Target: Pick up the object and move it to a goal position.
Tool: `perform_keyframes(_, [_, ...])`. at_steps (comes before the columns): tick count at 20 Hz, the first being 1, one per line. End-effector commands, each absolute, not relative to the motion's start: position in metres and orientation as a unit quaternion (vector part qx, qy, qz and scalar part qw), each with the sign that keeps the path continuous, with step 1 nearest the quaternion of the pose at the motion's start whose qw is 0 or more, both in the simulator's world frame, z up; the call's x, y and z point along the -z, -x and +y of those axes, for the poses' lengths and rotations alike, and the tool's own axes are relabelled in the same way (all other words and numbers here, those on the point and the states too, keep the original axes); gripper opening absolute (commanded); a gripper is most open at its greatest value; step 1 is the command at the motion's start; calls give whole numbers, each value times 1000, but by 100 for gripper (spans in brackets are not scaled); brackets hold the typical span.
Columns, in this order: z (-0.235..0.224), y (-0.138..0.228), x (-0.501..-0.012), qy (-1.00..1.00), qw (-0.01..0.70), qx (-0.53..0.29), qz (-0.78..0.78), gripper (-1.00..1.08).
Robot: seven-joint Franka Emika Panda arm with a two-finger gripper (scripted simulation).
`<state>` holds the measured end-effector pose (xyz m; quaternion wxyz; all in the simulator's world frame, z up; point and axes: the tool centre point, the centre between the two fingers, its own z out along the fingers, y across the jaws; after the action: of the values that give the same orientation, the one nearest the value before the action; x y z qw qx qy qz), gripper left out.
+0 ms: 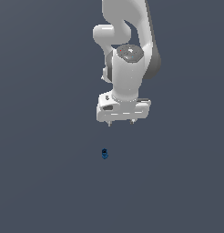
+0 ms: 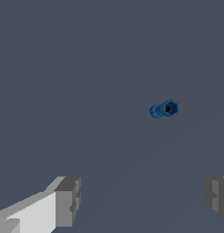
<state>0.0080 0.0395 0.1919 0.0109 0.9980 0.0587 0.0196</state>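
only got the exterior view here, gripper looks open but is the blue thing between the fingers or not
Observer: Not between them. In the wrist view the object lies ahead of the gripper, beyond the open gap.
Operator: which way is it sitting
Observer: Standing upright; one end is six-sided with a dark hole facing the wrist camera.
Operator: fingers touching anything
Observer: No. Both fingertips show only bare floor around them, wide apart.
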Motion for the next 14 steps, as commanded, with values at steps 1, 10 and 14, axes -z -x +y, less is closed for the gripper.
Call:
perform_keyframes(1, [41,-7,-193,-998,12,-20,60,100])
perform_keyframes(10, [32,-20,-181,-997,11,-17,78,100])
perform_keyframes(14, [22,-32,-169,-995,10,-14,98,100])
